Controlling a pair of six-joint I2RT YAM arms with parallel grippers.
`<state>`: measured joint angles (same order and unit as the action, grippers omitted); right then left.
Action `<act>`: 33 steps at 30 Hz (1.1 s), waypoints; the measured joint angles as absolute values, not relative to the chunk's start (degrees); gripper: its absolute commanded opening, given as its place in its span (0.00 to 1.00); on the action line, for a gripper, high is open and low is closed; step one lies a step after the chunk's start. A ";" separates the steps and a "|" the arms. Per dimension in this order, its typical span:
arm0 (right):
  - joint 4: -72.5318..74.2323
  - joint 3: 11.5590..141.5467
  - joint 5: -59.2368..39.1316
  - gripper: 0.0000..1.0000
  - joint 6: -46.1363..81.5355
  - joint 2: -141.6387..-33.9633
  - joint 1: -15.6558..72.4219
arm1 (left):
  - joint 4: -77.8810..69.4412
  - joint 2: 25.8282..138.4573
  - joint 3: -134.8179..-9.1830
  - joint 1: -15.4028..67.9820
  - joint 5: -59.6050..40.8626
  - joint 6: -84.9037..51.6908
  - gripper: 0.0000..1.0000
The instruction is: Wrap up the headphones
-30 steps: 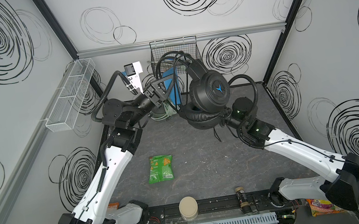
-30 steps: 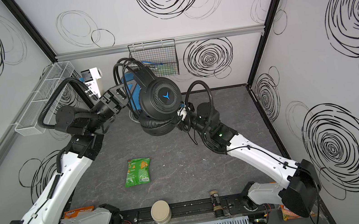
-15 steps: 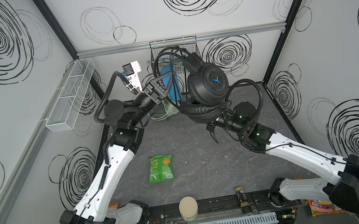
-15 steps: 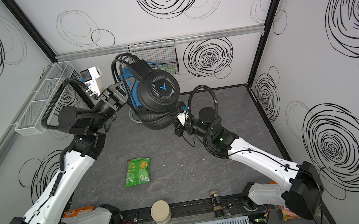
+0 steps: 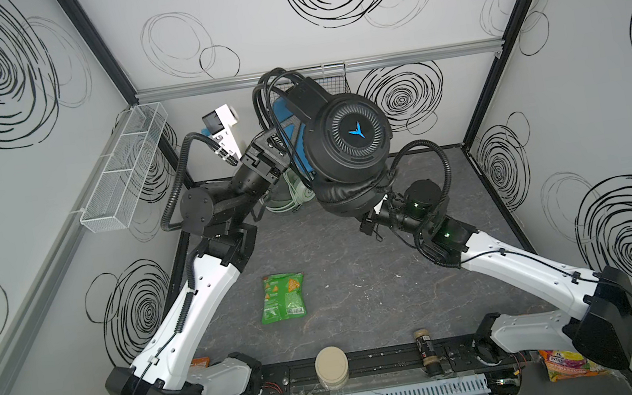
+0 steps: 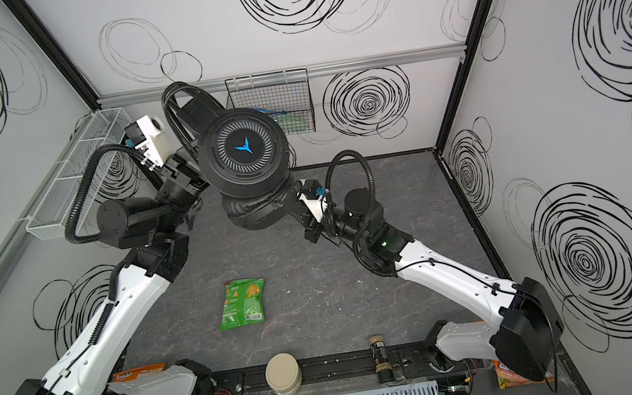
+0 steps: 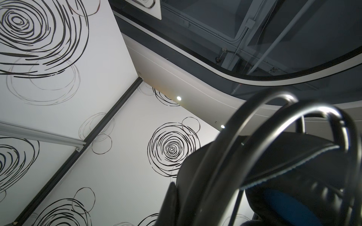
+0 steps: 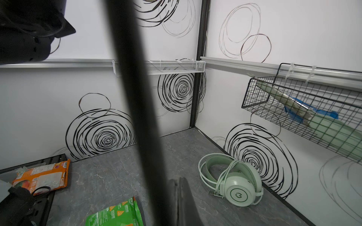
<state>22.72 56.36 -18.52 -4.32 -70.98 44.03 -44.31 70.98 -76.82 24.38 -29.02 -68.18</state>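
Black headset (image 5: 352,139) had risen. Left end effector (image 5: 275,145) seemed closed; only a wrist view showed the right end effector (image 8: 178,184) pinched together.

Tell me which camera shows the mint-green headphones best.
Right wrist view: the mint-green headphones lie whole on the table, cable looped around them. In a top view only a sliver shows behind the black headphones. Left wrist view: none.

Both arms stretch upward and inward, high above their bases. The left end effector (image 5: 274,147) and the right end effector (image 8: 177,184) are clamped closed.
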 measured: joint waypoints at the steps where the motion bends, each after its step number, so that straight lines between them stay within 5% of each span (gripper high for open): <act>1: 22.72 56.34 -18.83 0.03 -4.27 -71.02 44.05 | -44.80 71.18 -76.82 24.38 -28.97 -68.45 0.00; 17: 22.39 53.01 -20.34 0.02 -4.27 -71.50 45.45 | -42.76 74.98 -76.86 22.96 -22.96 -70.13 0.00; 33: 16.73 50.85 -16.82 0.03 -5.74 -69.21 47.16 | -20.10 83.15 -83.40 21.63 -4.60 -60.18 0.00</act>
<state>16.73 50.85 -16.82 -5.74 -69.21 47.16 -20.10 83.15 -83.40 21.63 -4.60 -60.18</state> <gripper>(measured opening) 0.070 0.104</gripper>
